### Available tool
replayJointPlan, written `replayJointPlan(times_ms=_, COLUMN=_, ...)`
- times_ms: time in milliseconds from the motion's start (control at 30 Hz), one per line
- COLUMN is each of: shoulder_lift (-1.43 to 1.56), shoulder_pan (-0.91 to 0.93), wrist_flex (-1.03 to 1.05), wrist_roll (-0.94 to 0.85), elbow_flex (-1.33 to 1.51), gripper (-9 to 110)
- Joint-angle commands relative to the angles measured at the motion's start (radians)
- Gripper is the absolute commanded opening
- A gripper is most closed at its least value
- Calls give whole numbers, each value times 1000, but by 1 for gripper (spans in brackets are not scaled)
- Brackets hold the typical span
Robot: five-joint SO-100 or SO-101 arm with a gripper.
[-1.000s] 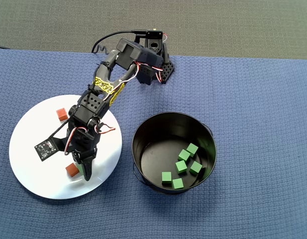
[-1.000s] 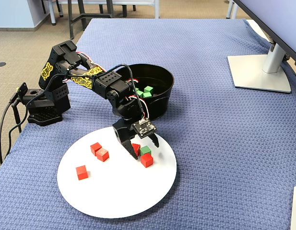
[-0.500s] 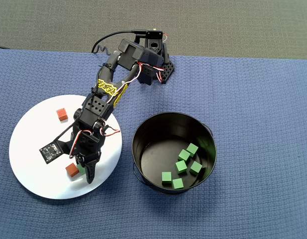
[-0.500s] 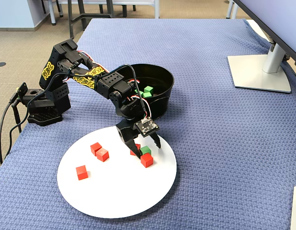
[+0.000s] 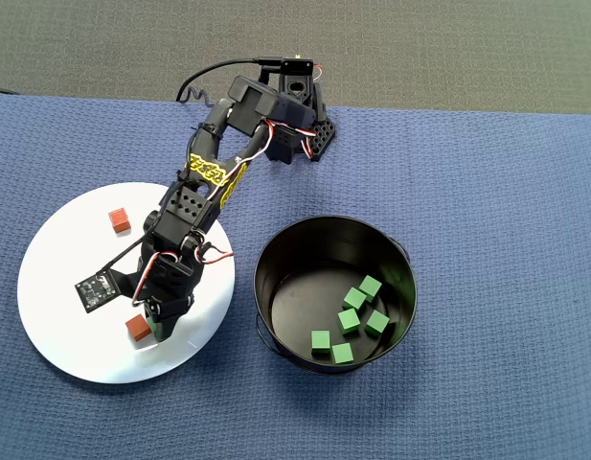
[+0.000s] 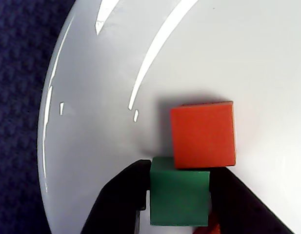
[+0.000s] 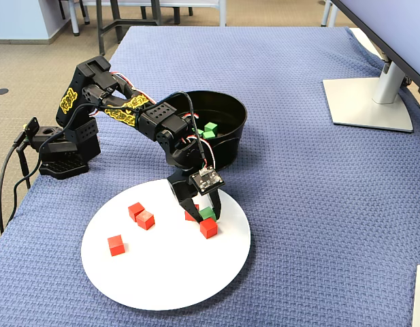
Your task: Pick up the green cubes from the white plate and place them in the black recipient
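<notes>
One small matte green cube [image 6: 179, 197] sits btwn my fingers on the flat round white plate [image 6: 101, 146]; six more [image 5: 350, 320] lie in the glossy black pot [image 5: 276, 259] beside me.

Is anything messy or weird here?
Nothing is spilled or broken. One thing is a bit awkward: the green cube between the jaws sits tight against a red cube on the white plate, so it may get nudged. The other green cubes lie in the black pot.
</notes>
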Motion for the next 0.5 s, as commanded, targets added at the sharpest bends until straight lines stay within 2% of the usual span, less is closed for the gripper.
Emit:
replayJointPlan(times_ms=0, shoulder_lift=89, shoulder_pan=-12, wrist_flex=23, wrist_roll=69, elbow_flex=-52, gripper=0)
replayJointPlan(times_ms=267, shoulder_lift=310, shoulder_pan=18, wrist_flex=304, wrist_roll=299, elbow_flex=-202, gripper=0)
replayJointPlan(times_ms=467, shoulder_lift=518, shoulder_pan=34, wrist_flex=397, wrist_roll=500, elbow_flex=-169, gripper=0)
